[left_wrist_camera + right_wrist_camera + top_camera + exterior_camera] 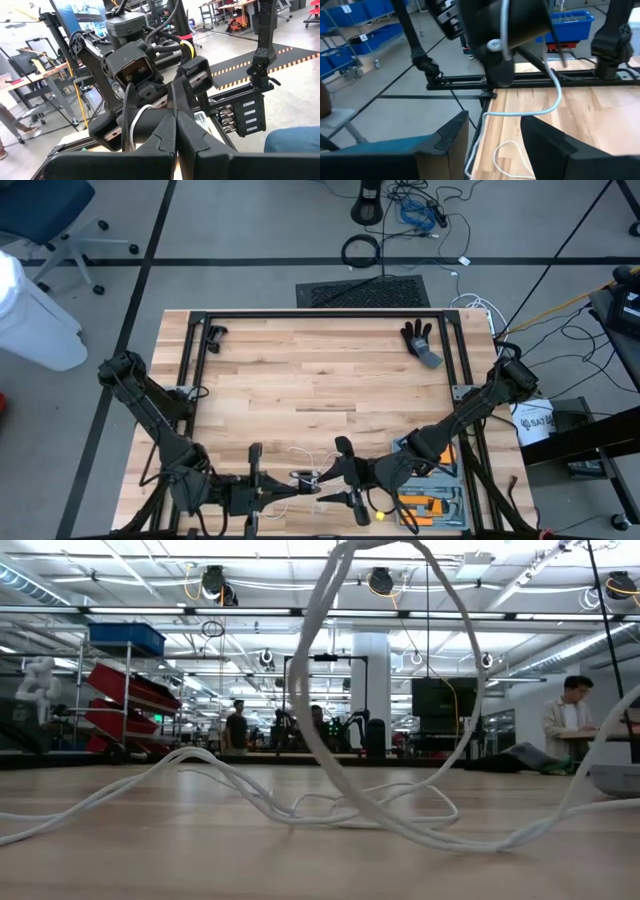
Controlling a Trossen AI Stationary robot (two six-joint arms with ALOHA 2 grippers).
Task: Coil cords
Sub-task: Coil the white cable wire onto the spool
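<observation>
1. Broadly, the tabletop (320, 380) carries my work along its near edge, where both my arms meet close together so the cord can pass between them.
2. Loose, the white cord (300, 480) lies in slack loops near the middle of the near edge; the low view shows one big loop (385, 680) rising off the wood, so coiling seems far from finished.
3. Pinched flat, my left end effector (175, 135) has its fingers pressed together near the middle of the near edge; I judge it anchors one part of the cord, though I cannot see what it grips.
4. Partly open, my right end effector (495, 145) hangs over the cord (540, 107) with nothing between its fingers, probably readied for a fresh grasp.
</observation>
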